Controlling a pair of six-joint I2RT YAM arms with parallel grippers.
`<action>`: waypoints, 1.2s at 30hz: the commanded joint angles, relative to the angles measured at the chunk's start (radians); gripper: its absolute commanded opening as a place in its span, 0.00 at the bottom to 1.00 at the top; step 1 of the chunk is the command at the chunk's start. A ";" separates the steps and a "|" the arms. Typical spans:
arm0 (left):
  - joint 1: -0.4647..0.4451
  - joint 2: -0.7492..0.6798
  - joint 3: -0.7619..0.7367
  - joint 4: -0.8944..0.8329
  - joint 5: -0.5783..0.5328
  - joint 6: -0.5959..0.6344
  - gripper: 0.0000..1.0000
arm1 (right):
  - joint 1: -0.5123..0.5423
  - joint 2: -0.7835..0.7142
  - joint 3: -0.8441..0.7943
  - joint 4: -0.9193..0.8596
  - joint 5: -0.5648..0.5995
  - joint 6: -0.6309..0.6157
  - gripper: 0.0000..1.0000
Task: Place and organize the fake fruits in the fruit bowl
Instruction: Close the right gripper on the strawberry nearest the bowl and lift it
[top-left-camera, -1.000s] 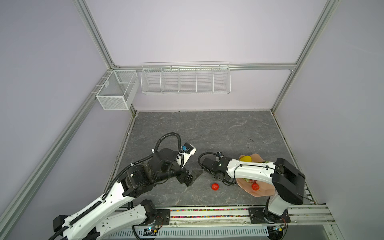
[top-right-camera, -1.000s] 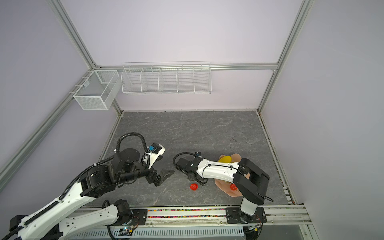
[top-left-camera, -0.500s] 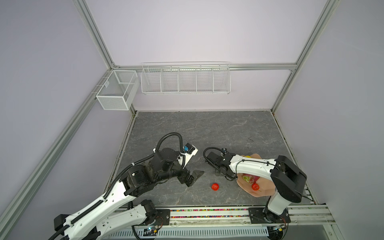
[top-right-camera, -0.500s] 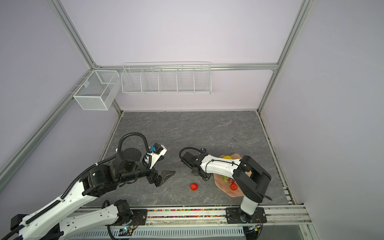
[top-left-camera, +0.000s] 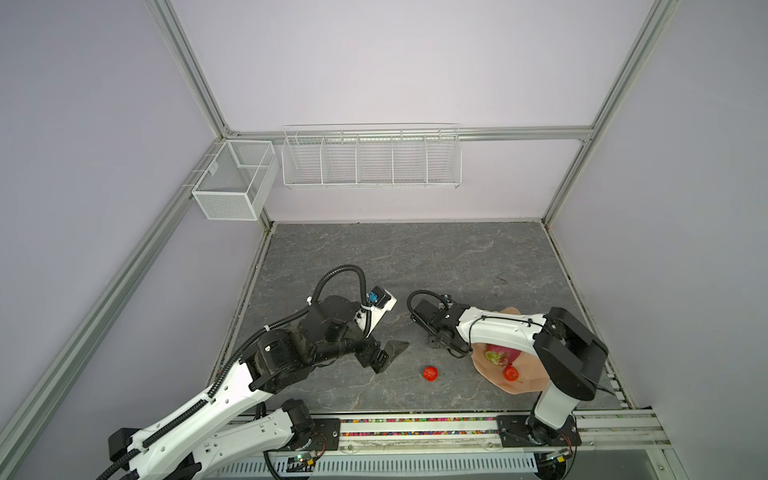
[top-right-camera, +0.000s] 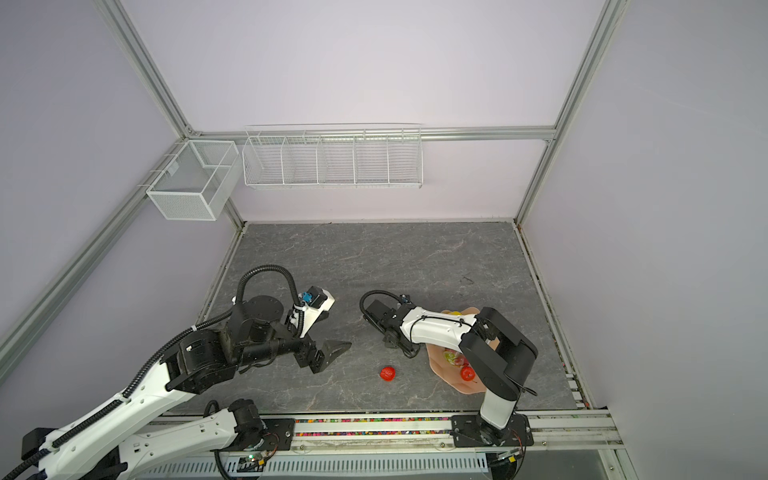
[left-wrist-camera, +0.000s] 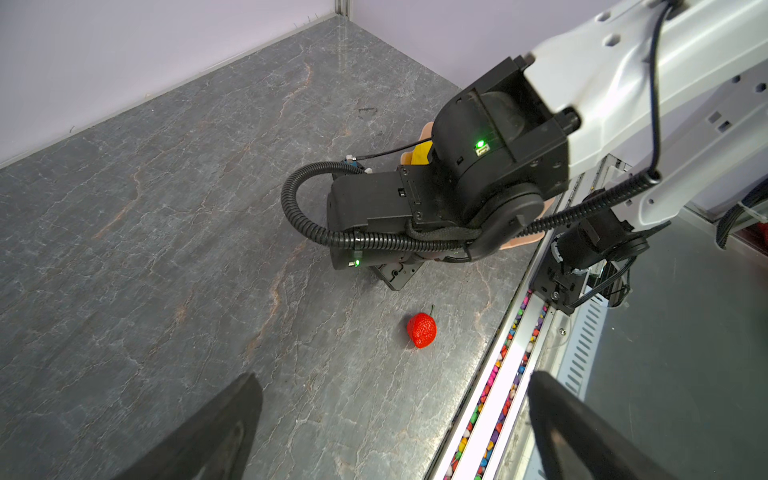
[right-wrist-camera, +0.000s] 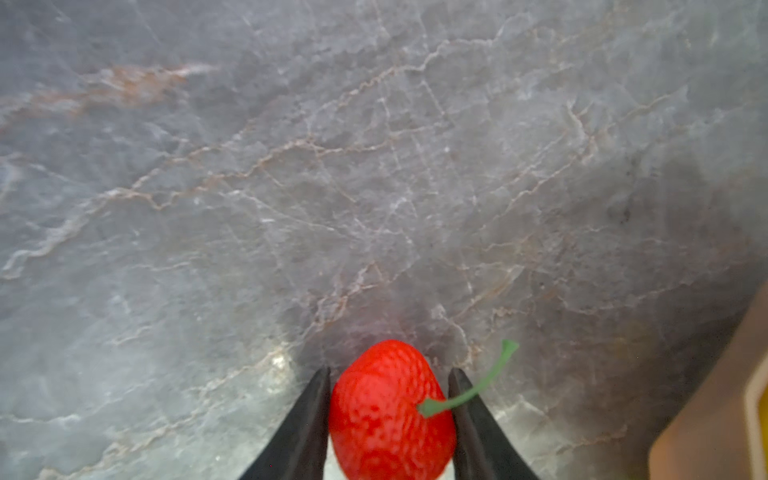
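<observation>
Right wrist view shows the right gripper (right-wrist-camera: 389, 370) clamped on a red berry (right-wrist-camera: 390, 411): two dark tapered fingers press its flanks low over the desk (right-wrist-camera: 374, 166), the fruit bowl (right-wrist-camera: 715, 415) near at the frame's edge. Whether the berry rests on the desk or hangs just clear I cannot tell. It looks like light, hard moulded plastic with glossy dimpled skin and a rounded taper, so I judge it slippery and apt to squirt from a narrow pinch; the widest middle, where the fingers sit, is the place to hold. Its thin green stem (right-wrist-camera: 469, 390) looks bendy, no handle. In both top views a second berry (top-left-camera: 431, 373) lies loose on the grey marbled desk near the bowl, while a third berry (top-left-camera: 510, 373) and the magenta dragon fruit (top-left-camera: 500, 353) lie inside the peach bowl. The yellow fruit (left-wrist-camera: 420, 153) peeks out behind the right arm (left-wrist-camera: 623, 62). The left gripper (left-wrist-camera: 392, 376) hangs empty, fingers wide apart, near the second berry. The bowl is shallow and wavy-rimmed, so round fruit may roll.
</observation>
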 joint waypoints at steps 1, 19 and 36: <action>0.004 -0.003 -0.008 0.014 0.011 0.019 0.99 | -0.007 0.019 -0.001 0.007 -0.013 -0.010 0.39; 0.004 0.028 -0.014 0.067 0.051 0.011 0.99 | 0.106 -0.237 -0.030 -0.125 0.094 -0.015 0.35; 0.001 0.162 -0.013 0.329 0.358 -0.006 1.00 | 0.345 -0.744 -0.215 -0.804 0.249 0.707 0.33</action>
